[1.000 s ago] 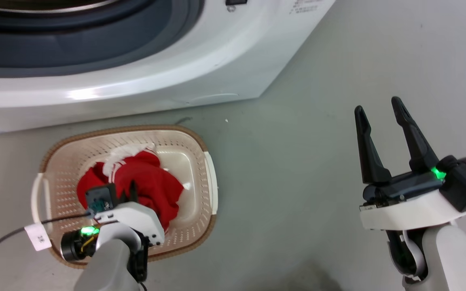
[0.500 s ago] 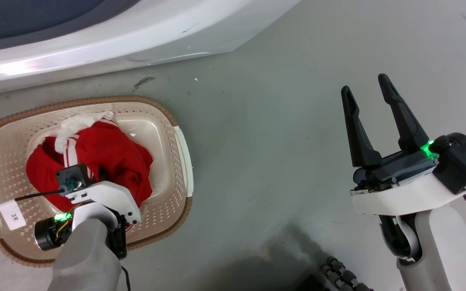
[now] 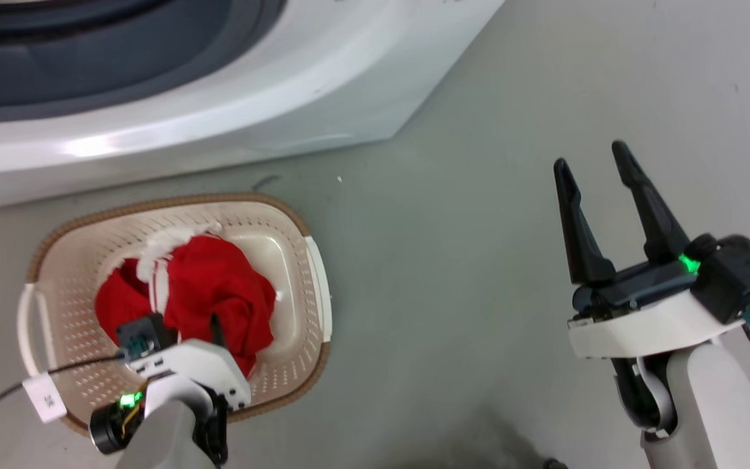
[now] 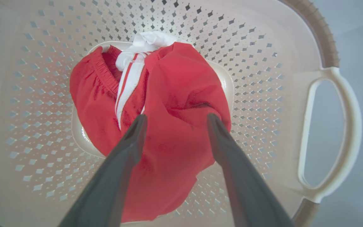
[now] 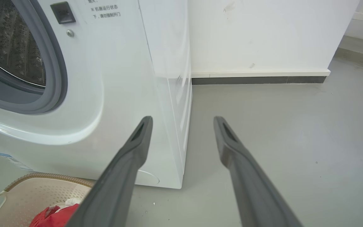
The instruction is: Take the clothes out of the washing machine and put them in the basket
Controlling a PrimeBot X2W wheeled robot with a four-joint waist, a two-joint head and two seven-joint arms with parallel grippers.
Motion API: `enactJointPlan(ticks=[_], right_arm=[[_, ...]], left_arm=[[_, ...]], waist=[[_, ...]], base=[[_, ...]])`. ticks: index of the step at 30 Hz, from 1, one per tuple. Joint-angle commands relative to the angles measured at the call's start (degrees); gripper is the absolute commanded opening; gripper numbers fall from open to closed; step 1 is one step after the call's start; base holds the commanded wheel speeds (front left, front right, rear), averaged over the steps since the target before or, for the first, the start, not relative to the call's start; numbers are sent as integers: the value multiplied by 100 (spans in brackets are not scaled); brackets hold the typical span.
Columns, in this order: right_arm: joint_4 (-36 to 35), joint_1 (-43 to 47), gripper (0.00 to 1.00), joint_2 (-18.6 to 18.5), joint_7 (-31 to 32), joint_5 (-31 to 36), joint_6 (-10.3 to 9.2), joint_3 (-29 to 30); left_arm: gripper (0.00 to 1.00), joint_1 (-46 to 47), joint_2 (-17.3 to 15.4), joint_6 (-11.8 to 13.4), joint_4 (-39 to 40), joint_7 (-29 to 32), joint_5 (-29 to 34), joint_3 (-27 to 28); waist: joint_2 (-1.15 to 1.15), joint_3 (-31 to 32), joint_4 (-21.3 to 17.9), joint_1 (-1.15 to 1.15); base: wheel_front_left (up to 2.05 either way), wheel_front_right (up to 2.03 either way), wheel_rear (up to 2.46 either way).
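Step in hand: judged to be the drop into the basket [image 3: 173,200], with the release apparently made.
Clothes [image 4: 175,94]: red bundle lying on the basket bottom, white stripes [image 4: 128,82] toward its far side; no cloth over the rim.
Left gripper [image 4: 176,116]: directly above the bundle, inside the basket; jaws apart, nothing pinched between them; contact of the tips with the cloth not determinable.
Right gripper [image 3: 590,154]: well apart from the basket, off to its right over bare floor; jaws spread, empty.
Advice on withdrawal: lift straight up with jaws wide, clear of the handle [image 4: 354,126]; watch for fabric catching on a tip and riding out over the rim.
Next check: drum [image 5: 8,47] of the washing machine [image 3: 219,117], just beyond the basket's far side; visible part bare of garments, remainder out of view, so completion not confirmed.
Floor [image 3: 446,260]: smooth, grey, level; dark scuff [image 3: 265,182] just past the basket's far rim; basket seated flat.
Room: white wall [image 5: 263,31] with dark skirting [image 5: 257,80], far from the basket, beyond the machine.
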State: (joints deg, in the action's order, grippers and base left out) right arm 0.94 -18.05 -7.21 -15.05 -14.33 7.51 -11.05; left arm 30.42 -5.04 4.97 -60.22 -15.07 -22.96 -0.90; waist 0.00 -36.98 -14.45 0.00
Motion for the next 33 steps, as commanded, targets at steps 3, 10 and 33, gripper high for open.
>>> enactJointPlan(ticks=[3,10,33], right_arm=[[76,247,100,36,-11,126,-4,71],[69,733,100,152,197,383,-4,354],[-487,1758,100,420,848,882,-4,967]], left_arm=[[100,-312,78,-113,11,-13,46,47],[100,-862,179,-304,462,-13,274,-2],[100,-1664,218,-124,3829,-15,1091,-697]], waist=[[0,870,357,0],[0,1804,725,0],[0,3144,1354,0]], base=[[0,0,0],[0,0,0],[0,0,0]])
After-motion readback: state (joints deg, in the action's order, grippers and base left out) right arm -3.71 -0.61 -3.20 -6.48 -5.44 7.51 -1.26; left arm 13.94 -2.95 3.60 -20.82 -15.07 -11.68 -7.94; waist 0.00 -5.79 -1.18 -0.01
